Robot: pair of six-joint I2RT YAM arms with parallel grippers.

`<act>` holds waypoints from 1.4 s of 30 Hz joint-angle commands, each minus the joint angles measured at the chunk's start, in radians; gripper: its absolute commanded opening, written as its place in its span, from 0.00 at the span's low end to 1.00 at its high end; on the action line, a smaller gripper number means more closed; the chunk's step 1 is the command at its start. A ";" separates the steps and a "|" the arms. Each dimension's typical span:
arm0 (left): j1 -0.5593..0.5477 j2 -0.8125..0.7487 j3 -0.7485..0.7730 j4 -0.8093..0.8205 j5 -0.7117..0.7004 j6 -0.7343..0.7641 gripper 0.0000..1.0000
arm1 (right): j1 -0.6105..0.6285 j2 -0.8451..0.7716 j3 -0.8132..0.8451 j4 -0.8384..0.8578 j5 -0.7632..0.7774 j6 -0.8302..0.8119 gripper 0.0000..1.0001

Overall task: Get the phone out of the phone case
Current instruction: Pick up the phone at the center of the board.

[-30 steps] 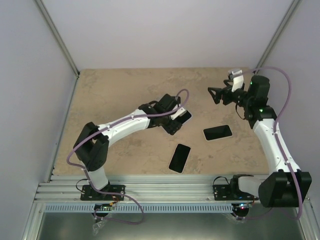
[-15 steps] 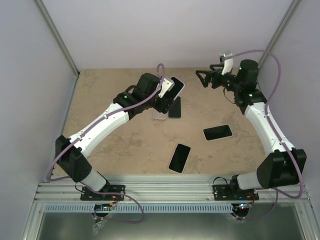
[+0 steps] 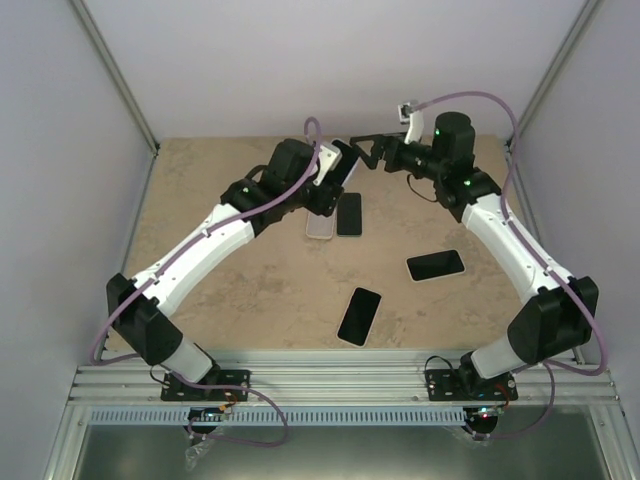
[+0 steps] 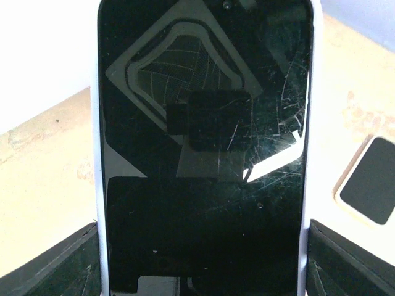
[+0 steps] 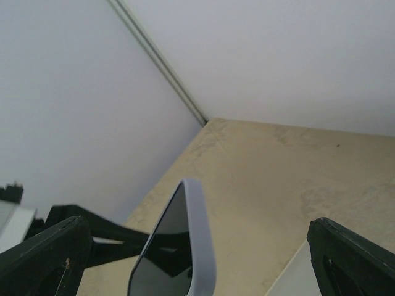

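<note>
My left gripper (image 3: 330, 183) is shut on a phone in a pale case (image 3: 343, 163) and holds it up above the back of the table. In the left wrist view the phone's scratched black screen (image 4: 203, 154) fills the frame, and my fingers (image 4: 77, 262) press on the case's two long edges. My right gripper (image 3: 364, 150) is open, level with the phone's upper end. In the right wrist view the case's edge (image 5: 200, 243) stands between my spread fingers (image 5: 46, 259) without touching them.
On the table lie a white case (image 3: 319, 226) beside a bare black phone (image 3: 349, 213), a second cased phone (image 3: 436, 265), also in the left wrist view (image 4: 370, 185), and another black phone (image 3: 359, 315) near the front.
My left arm lifted the cased phone off the table and carried it toward the back. My right gripper swung left until its open fingers reached the phone's upper end.
</note>
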 commanded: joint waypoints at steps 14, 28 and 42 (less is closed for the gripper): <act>0.003 0.048 0.161 0.038 0.009 -0.071 0.44 | 0.056 0.008 -0.089 0.098 -0.083 0.242 0.65; 0.003 0.069 0.157 0.037 0.041 -0.092 0.50 | 0.068 0.009 -0.102 0.126 -0.088 0.244 0.01; 0.076 -0.036 0.048 -0.001 0.324 -0.039 0.99 | 0.016 -0.022 -0.113 0.179 -0.222 0.146 0.01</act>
